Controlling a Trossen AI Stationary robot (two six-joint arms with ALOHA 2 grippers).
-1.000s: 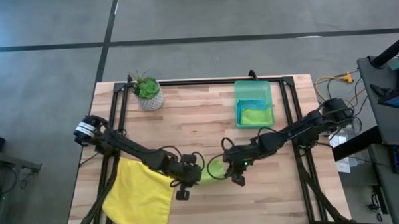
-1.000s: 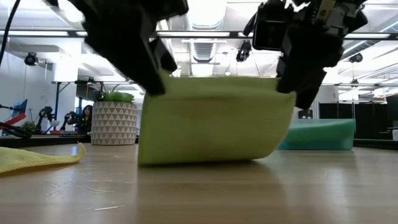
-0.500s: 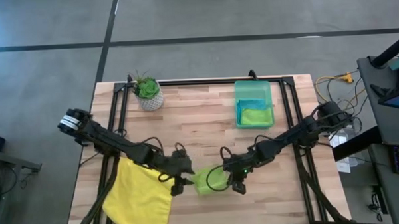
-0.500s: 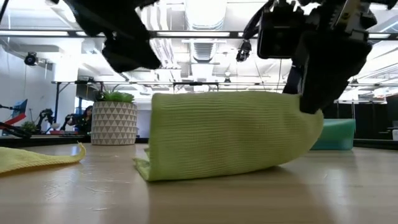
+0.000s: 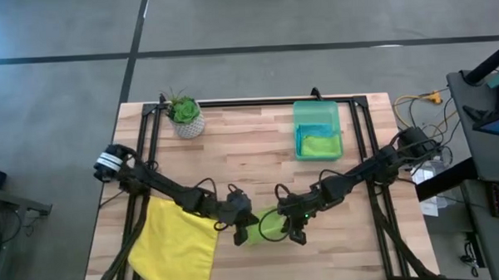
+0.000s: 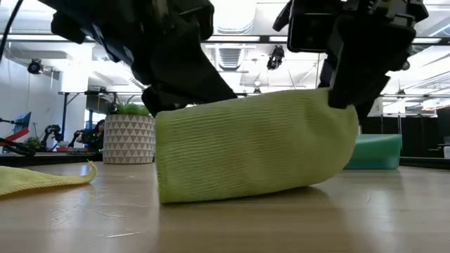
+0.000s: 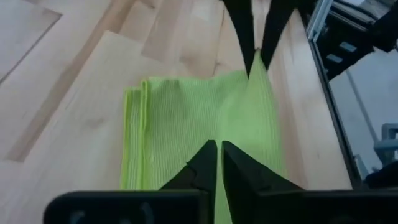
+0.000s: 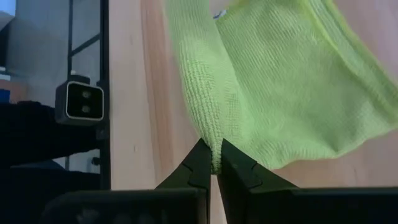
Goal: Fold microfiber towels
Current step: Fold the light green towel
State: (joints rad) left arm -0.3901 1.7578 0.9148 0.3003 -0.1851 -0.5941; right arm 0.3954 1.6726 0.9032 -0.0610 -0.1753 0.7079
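**Desk:** What did the overhead camera show at the near edge of the wooden table?

**Photographer:** Both dark arms met over a lime green towel, lifted off the boards near the table's front centre. The left gripper had its fingers pressed together at the cloth's left end without gripping it; the right gripper pinched the right end.

**Desk:** And from table height?

**Photographer:** The lime green towel hung from the right gripper as a folded band, its lower edge touching the tabletop, the right end raised a little above the left. In the left wrist view, the left gripper's fingers were closed empty over the towel's near edge, with the other arm's fingers nipping the far corner. In the right wrist view, the right gripper clamped a bunched ridge of the same cloth.

**Desk:** The other towels?

**Photographer:** A bright yellow towel lay spread at the front left corner, partly over the table's edge. Another lime green cloth sat inside the translucent green bin toward the back right. A potted plant in a white patterned pot stood at the back left, well apart from the work.
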